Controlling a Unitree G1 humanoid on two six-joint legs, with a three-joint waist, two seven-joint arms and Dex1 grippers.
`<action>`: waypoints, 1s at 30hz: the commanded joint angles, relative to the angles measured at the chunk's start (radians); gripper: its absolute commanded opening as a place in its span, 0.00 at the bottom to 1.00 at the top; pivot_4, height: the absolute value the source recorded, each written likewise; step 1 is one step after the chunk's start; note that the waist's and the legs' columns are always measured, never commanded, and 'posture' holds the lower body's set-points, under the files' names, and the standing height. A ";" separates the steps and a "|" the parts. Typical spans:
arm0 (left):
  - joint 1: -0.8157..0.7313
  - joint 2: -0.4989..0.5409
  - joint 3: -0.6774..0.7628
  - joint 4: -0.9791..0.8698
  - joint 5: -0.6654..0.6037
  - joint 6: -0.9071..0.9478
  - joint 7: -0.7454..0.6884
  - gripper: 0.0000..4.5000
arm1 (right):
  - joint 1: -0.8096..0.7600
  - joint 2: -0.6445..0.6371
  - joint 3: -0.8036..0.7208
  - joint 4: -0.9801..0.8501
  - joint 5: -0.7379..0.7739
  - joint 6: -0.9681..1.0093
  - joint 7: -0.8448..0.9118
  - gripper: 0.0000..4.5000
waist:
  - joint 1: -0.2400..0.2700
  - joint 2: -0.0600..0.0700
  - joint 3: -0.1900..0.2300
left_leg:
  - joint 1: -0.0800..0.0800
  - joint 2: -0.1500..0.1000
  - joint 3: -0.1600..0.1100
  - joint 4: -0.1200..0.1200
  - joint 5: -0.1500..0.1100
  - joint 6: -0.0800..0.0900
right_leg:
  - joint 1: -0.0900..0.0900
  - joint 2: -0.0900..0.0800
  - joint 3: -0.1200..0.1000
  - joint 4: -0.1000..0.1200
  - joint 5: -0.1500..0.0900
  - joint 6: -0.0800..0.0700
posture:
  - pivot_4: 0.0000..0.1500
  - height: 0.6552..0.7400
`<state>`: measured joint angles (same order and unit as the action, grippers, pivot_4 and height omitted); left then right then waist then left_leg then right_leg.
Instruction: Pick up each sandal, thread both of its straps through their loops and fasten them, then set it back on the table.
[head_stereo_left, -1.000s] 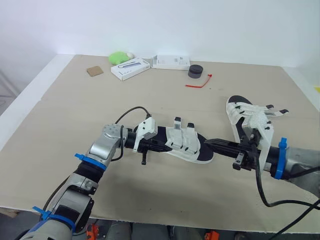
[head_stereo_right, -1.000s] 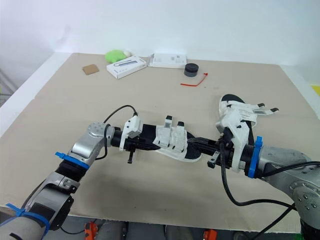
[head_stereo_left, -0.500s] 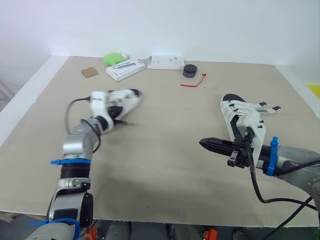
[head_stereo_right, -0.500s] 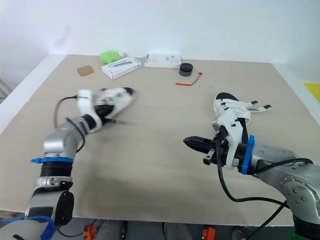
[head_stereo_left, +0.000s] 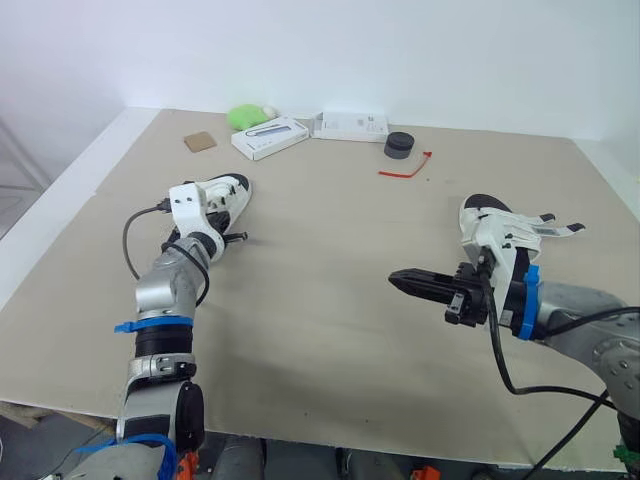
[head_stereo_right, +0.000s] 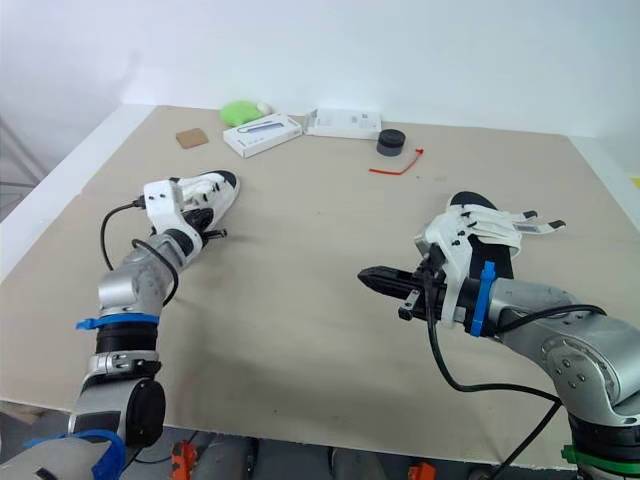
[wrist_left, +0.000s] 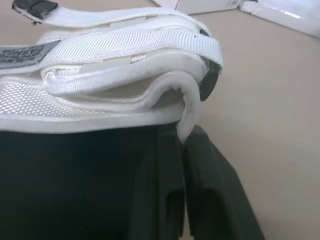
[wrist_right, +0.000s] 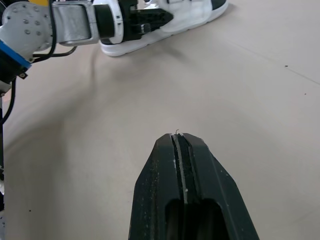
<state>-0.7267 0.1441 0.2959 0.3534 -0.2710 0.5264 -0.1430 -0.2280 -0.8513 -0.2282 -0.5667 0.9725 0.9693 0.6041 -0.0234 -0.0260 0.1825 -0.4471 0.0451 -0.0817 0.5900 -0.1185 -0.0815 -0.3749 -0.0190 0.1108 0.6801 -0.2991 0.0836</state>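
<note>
White sandal (head_stereo_left: 222, 193) in outstretched left gripper (wrist_left: 184, 145)

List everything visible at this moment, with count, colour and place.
sandals: 2, white with black soles; left sandal at the table's left, right sandal beside the right arm
boxes: 2, white, far edge; long box, flat box
green object: 1, far edge
brown square: 1, far left
black puck: 1, near the flat box
red tie: 1, beside the puck
table: 1, beige
left gripper: black, shut on the left sandal
right gripper: black, shut, empty
</note>
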 joint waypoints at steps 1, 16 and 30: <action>-0.031 0.003 -0.022 0.016 -0.003 -0.035 -0.012 0.42 | 0.009 0.005 -0.034 -0.037 0.004 -0.027 -0.005 0.00 | -0.001 0.000 0.000 | 0.000 0.000 0.000 0.000 0.000 0.000 | 0.000 0.000 0.000 0.000 0.000 0.000 | 1.00 1.00; 0.206 0.215 -0.054 -0.384 -0.080 0.240 -0.131 0.93 | 0.101 0.040 -0.146 -0.035 -0.006 -0.172 0.048 0.00 | -0.023 0.000 0.000 | 0.000 0.001 0.000 -0.003 0.000 0.000 | -0.001 0.000 0.000 0.000 -0.001 -0.001 | 1.00 1.00; 0.539 0.500 0.004 -0.736 -0.444 0.333 -0.654 0.93 | 0.219 0.094 -0.283 -0.094 0.093 -0.256 0.061 0.00 | -0.024 0.000 0.000 | 0.002 0.002 0.001 -0.007 -0.001 -0.003 | -0.002 0.000 0.000 0.000 -0.004 -0.005 | 1.00 1.00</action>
<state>-0.2077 0.6240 0.2574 -0.3451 -0.6900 0.8570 -0.7923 -0.0200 -0.7583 -0.4668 -0.6183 1.0384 0.7334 0.6705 -0.0474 -0.0264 0.1828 -0.4447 0.0476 -0.0804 0.5828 -0.1194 -0.0840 -0.3769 -0.0192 0.1107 0.6802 -0.3040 0.0778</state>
